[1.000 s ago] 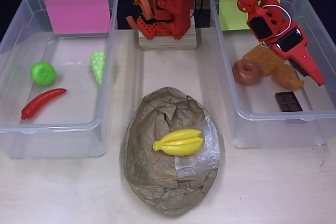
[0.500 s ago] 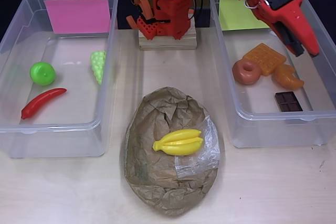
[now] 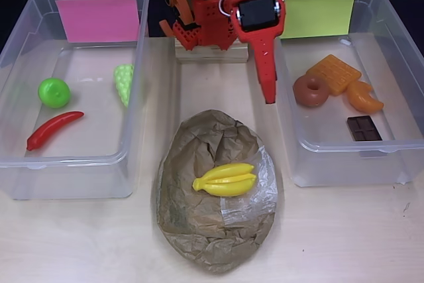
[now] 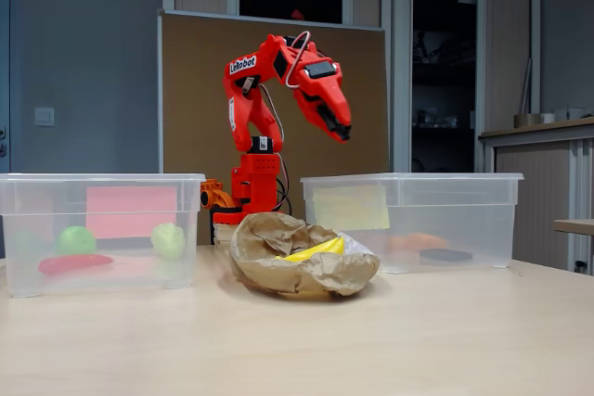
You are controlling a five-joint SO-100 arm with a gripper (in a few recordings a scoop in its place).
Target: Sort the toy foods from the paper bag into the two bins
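Observation:
Yellow bananas (image 3: 225,179) lie on the crumpled brown paper bag (image 3: 199,230) at the table's middle, also seen as bananas (image 4: 316,249) in the bag (image 4: 278,257) in the fixed view. The left bin (image 3: 66,160) with a pink label holds a green apple (image 3: 53,92), pale-green grapes (image 3: 124,83) and a red chili (image 3: 54,129). In the right bin (image 3: 358,147) with a yellow-green label lie a donut (image 3: 310,90), waffle (image 3: 334,73), croissant (image 3: 365,97) and chocolate square (image 3: 364,128). My red gripper (image 3: 268,94) hangs high (image 4: 343,132) between the bins, beyond the bag, shut and holding nothing.
The arm's base (image 3: 205,31) stands on a wooden block at the back centre between the bins. Bare tabletop (image 3: 344,236) runs along the front on both sides of the bag. A brown board (image 4: 195,90) stands behind the arm.
The arm has swung left from above the right bin to above the table gap by the bag's far edge. The foods have not moved.

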